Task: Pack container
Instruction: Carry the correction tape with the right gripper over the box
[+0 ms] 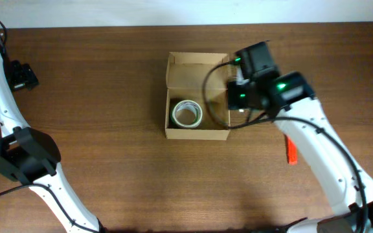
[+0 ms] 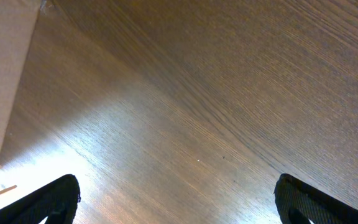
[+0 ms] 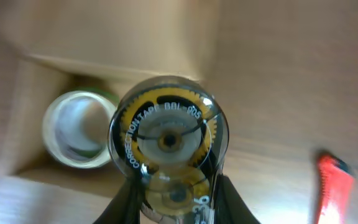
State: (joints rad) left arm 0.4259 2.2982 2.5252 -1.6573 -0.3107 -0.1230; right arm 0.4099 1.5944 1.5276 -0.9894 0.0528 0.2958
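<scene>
The container, a brown cardboard box (image 1: 196,134), stands open at mid-table with its flap lid (image 1: 196,70) folded up at the far side. A white tape roll (image 1: 187,114) lies flat inside its left half. It also shows in the right wrist view (image 3: 79,130), inside the box (image 3: 23,118). My right gripper (image 1: 238,97) hovers over the box's right edge. In its wrist view the right gripper (image 3: 179,202) is shut on a clear correction-tape dispenser (image 3: 166,134) with yellow gears. My left gripper (image 1: 23,76) is at the far left, and in its own view it (image 2: 179,199) is open and empty over bare wood.
A small red object (image 1: 291,151) lies on the table to the right of the box, beside the right arm; it also shows in the right wrist view (image 3: 334,186). The left arm's base (image 1: 18,158) stands at the front left.
</scene>
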